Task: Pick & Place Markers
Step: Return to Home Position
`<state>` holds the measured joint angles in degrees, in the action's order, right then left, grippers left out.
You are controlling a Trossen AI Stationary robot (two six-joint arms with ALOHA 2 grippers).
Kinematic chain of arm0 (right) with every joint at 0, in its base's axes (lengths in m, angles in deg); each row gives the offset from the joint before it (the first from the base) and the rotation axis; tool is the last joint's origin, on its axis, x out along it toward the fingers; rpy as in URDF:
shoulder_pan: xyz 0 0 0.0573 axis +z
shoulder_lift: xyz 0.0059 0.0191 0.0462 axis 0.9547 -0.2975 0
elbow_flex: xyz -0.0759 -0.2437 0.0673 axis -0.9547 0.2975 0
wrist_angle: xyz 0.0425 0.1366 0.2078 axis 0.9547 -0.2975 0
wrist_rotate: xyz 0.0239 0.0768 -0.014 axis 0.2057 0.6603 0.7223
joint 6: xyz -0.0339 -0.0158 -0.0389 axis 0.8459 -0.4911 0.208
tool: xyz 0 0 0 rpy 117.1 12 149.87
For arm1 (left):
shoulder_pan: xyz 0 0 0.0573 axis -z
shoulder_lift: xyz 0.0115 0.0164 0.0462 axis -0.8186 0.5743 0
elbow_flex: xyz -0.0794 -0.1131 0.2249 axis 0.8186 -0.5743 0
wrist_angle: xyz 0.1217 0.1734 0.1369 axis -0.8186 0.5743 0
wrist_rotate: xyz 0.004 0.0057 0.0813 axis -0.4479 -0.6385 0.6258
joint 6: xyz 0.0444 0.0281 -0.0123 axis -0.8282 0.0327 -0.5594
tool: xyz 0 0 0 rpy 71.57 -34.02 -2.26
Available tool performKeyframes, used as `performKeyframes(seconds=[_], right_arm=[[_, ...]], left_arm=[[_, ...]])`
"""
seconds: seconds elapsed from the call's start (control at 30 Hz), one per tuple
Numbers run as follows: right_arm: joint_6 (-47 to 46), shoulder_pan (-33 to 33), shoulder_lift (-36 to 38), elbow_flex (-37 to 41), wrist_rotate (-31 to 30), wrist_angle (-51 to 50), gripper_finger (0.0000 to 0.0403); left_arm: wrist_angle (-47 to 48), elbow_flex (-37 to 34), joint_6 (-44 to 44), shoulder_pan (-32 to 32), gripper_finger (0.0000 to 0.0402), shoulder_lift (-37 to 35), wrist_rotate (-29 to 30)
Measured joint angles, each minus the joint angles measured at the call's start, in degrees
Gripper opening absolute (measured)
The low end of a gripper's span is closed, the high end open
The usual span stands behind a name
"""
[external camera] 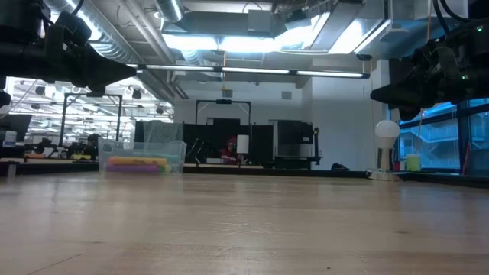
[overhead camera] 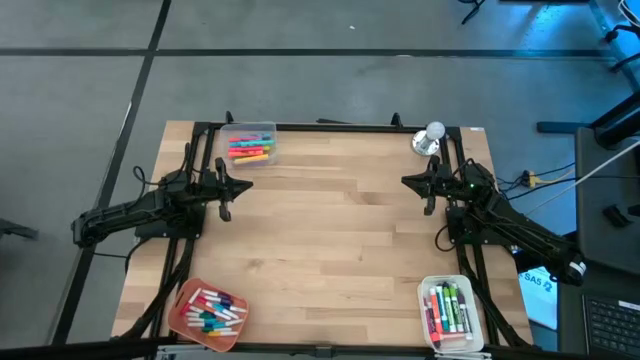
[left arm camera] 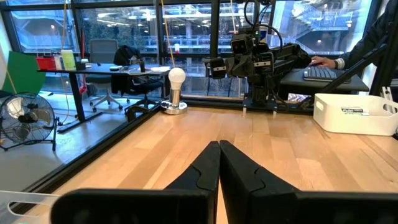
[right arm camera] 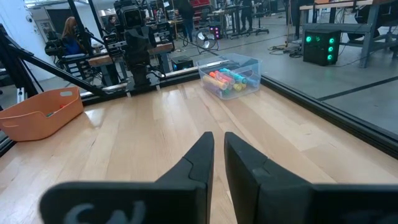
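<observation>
Markers (overhead camera: 250,148) sorted in bins at table (overhead camera: 330,230) corners: 11, 7, 5 o'clock. Left gripper (overhead camera: 228,188) at 9, pinched closed, empty. Right gripper (overhead camera: 425,184) at 3, narrow slit, empty. Both parked clear, likely awaiting pick.

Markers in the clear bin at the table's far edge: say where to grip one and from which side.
Probably take a top marker across the middle of its barrel, coming straight down. They lie flat and side by side in the clear bin, whose walls block a sideways approach. The left gripper is nearest; it is shut and would have to open first. The right gripper waits opposite.
</observation>
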<state>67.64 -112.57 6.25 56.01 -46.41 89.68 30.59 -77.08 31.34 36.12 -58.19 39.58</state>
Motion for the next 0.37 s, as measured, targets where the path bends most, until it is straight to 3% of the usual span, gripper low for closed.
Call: performKeyframes(seconds=[0.37], right_arm=[[0.0, 0.0, 0.0, 0.0, 0.0, 0.0, 0.0039]], left_arm=[[0.0, 0.0, 0.0, 0.0, 0.0007, 0.0, 0.0]])
